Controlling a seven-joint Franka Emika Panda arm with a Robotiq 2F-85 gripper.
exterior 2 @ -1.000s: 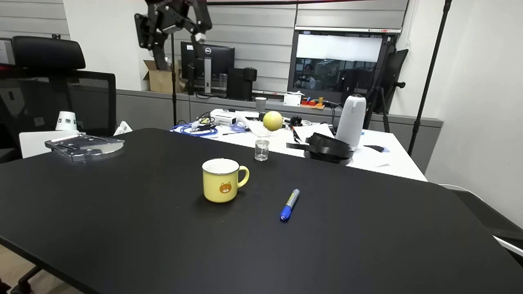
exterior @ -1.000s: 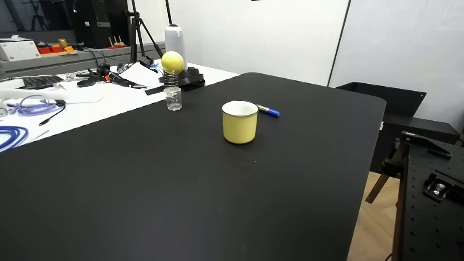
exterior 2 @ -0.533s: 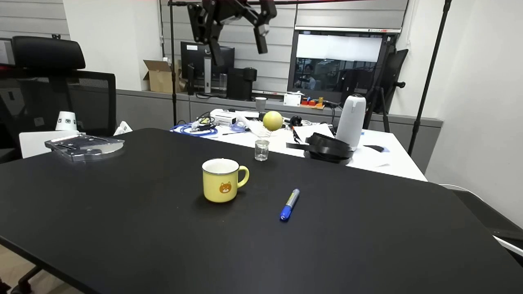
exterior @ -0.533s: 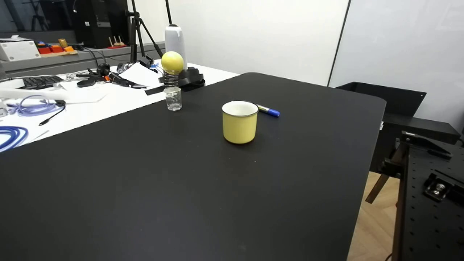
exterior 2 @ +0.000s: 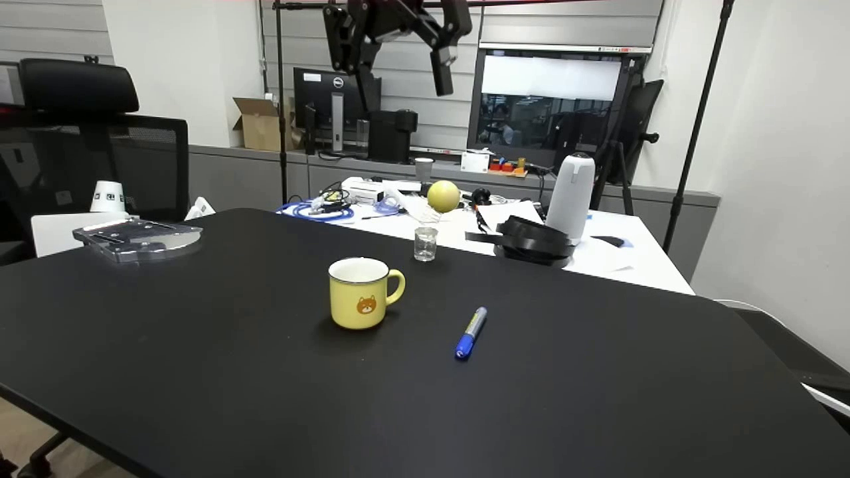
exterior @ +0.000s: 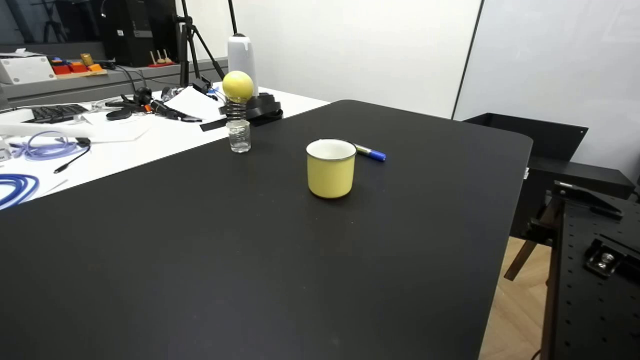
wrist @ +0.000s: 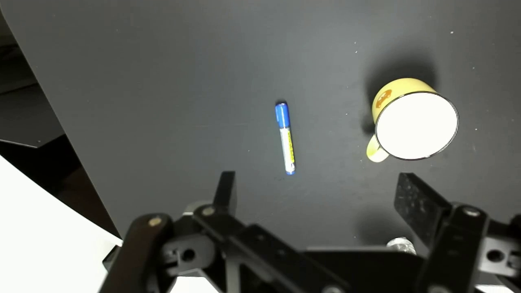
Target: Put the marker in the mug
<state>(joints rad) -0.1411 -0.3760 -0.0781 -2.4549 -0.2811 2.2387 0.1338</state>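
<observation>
The marker (wrist: pixel 286 138) lies flat on the black table, with a blue cap and a white-and-yellow barrel. It shows whole in an exterior view (exterior 2: pixel 471 333) and partly behind the mug in an exterior view (exterior: pixel 371 153). The pale-yellow mug (exterior 2: pixel 352 299) stands upright beside it, with a handle and a bear face; it also shows in an exterior view (exterior: pixel 330 175) and the wrist view (wrist: pixel 401 86). My gripper (exterior 2: pixel 406 94) is open and empty, high above the table. In the wrist view, the gripper (wrist: pixel 317 181) has its fingers wide apart, with the marker beyond the fingertips.
A small clear glass stands near the table's edge, with a yellow ball on a spring behind it; the glass also shows in the wrist view (wrist: pixel 401 245). A clear plastic plate (exterior 2: pixel 136 239) lies at the table's far left. A white table (exterior: pixel 165 135) holds cables and devices.
In an exterior view, my gripper has moved to the right and stays high and open. The marker and mug have not moved.
</observation>
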